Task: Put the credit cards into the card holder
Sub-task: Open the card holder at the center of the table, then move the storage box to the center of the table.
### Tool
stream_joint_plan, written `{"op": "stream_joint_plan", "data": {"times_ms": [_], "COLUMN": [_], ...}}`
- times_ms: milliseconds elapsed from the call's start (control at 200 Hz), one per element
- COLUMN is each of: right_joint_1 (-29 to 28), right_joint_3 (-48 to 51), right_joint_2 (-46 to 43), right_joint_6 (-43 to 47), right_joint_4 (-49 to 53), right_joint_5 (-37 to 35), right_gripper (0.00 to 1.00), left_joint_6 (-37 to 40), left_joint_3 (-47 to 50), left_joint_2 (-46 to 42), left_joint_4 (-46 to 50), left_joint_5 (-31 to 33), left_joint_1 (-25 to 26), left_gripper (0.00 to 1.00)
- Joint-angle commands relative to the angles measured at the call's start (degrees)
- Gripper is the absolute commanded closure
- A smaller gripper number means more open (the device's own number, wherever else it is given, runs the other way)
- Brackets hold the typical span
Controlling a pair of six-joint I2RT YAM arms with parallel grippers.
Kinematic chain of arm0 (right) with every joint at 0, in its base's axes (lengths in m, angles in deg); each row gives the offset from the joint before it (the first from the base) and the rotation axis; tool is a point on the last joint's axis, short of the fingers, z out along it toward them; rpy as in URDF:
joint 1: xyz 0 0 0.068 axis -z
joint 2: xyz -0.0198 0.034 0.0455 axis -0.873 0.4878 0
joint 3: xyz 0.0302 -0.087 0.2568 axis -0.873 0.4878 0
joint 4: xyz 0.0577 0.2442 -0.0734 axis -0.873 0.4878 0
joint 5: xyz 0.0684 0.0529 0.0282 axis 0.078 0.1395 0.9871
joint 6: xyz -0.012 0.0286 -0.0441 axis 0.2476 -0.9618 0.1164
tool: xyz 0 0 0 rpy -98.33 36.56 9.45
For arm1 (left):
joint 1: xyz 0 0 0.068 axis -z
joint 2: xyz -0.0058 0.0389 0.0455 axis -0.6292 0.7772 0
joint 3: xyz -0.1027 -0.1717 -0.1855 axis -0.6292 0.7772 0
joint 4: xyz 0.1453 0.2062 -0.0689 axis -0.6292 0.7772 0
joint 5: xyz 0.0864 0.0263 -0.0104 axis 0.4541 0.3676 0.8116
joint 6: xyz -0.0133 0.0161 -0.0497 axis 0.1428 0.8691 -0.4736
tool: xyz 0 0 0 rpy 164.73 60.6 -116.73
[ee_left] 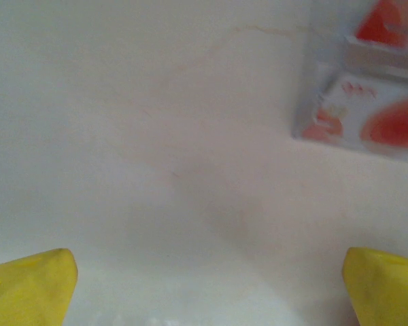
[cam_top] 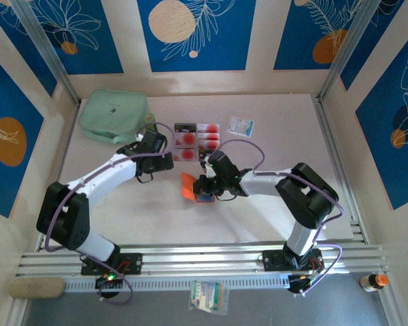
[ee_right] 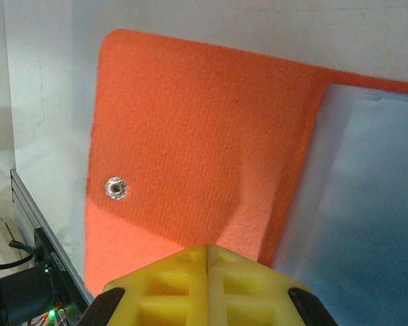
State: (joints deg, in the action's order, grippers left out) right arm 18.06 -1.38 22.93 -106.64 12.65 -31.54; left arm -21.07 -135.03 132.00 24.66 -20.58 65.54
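The card holder (cam_top: 189, 186) lies open in the middle of the table, its orange flap (ee_right: 190, 136) with a metal snap (ee_right: 115, 188) to the left and a clear inner pocket (ee_right: 367, 204) to the right. My right gripper (ee_right: 207, 250) is shut, its yellow tips together right over the flap near the fold, with nothing visible between them; in the top view this gripper (cam_top: 205, 178) sits on the holder. Several credit cards (cam_top: 196, 139) lie in a cluster behind the holder. My left gripper (cam_top: 164, 151) stands open just left of those cards (ee_left: 374, 115), low over bare table (ee_left: 207, 285).
A mint-green pouch (cam_top: 113, 115) lies at the back left. A small white-and-blue packet (cam_top: 241, 125) lies right of the cards. On the near rail are a beige pad (cam_top: 37, 287), a printed packet (cam_top: 208, 296) and a small bottle (cam_top: 374, 280).
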Motion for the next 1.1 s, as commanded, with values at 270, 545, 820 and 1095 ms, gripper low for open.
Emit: {"op": "stream_joint_plan", "data": {"times_ms": [270, 545, 820, 1095], "right_joint_1": [-0.44, -0.50, -0.41, -0.41], "right_joint_3": [-0.53, 0.09, 0.52, 0.53], "right_joint_2": [2.16, 2.38, 2.07, 2.03], "right_joint_6": [-1.95, -2.44, -2.69, -2.87], "right_joint_4": [-2.72, -3.48, -3.64, -3.64], "right_joint_5": [-0.10, 0.05, -0.12, -0.36], "right_gripper": [1.00, 1.00, 1.00, 1.00], "left_joint_6": [-0.01, -0.45, -0.31, 1.65], "left_joint_3": [-14.85, -26.94, -31.63, -31.57], "left_joint_2": [15.23, 25.81, 31.21, 32.63], "left_joint_4": [-0.53, 3.05, 4.81, 0.81], "left_joint_5": [2.26, 5.49, 6.08, 0.45], "left_joint_1": [-7.36, -7.91, -8.00, -7.81], "left_gripper": [0.00, 0.00, 0.00, 0.00]}}
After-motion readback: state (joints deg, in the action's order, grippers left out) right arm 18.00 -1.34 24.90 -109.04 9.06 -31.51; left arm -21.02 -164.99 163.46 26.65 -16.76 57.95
